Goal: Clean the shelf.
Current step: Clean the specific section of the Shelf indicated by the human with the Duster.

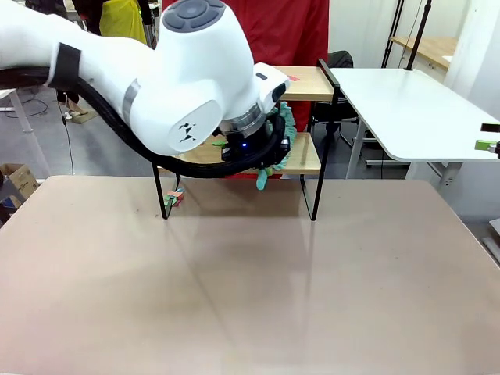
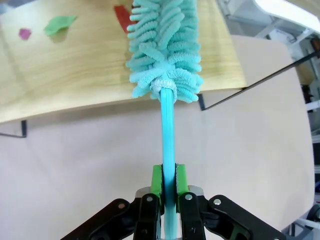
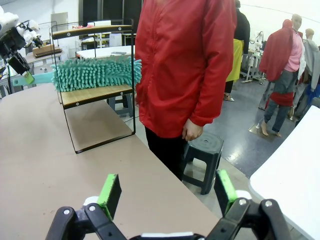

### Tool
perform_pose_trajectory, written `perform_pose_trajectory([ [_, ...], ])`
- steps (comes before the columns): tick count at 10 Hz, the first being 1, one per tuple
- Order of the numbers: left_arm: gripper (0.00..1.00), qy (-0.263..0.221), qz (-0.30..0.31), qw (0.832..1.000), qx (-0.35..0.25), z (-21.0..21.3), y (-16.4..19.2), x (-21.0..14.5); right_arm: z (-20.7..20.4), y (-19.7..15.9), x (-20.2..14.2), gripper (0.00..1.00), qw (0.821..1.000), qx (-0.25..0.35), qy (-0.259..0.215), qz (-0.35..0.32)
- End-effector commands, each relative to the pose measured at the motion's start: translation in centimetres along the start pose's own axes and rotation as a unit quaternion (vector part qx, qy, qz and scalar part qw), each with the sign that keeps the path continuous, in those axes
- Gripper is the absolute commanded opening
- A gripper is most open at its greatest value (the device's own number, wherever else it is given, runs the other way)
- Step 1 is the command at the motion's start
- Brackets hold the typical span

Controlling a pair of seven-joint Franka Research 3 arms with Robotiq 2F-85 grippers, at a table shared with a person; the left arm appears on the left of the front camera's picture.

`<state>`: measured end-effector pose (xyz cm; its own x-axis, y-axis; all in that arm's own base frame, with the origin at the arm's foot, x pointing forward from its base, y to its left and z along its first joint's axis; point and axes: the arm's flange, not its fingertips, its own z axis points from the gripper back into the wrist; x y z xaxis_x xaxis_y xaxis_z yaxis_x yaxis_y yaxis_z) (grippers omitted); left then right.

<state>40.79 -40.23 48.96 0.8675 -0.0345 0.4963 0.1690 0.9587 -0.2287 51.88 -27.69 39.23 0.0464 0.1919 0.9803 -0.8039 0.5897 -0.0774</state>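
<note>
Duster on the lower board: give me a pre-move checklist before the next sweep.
1. Left claw shut on the duster handle: ok.
2. Duster head resting on the lower board of the shelf: ok.
3. Lower board free of scraps: not ok; green scrap, pink scrap and red scrap lie there.
4. Right claw open, away from the shelf: ok.
5. Person's hand clear of the shelf: ok, hanging at the side.
6. Top board clean: not ok.

Left arm (image 1: pixel 117 70): white shell, grey cap (image 1: pixel 194 14), black cable (image 1: pixel 195 169). Left gripper (image 2: pixel 169 176): black, green pads (image 2: pixel 157 180), silver screws (image 2: pixel 185 197).
</note>
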Motion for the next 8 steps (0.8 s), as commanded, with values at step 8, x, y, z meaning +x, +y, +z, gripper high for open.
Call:
perform_pose_trajectory([
  [8,0.13,0.058,0.073,0.988,0.125,5.5,10.8,-3.8,-0.1,-0.1,0.6,1.00,1.000,-0.001,0.006,-0.004],
])
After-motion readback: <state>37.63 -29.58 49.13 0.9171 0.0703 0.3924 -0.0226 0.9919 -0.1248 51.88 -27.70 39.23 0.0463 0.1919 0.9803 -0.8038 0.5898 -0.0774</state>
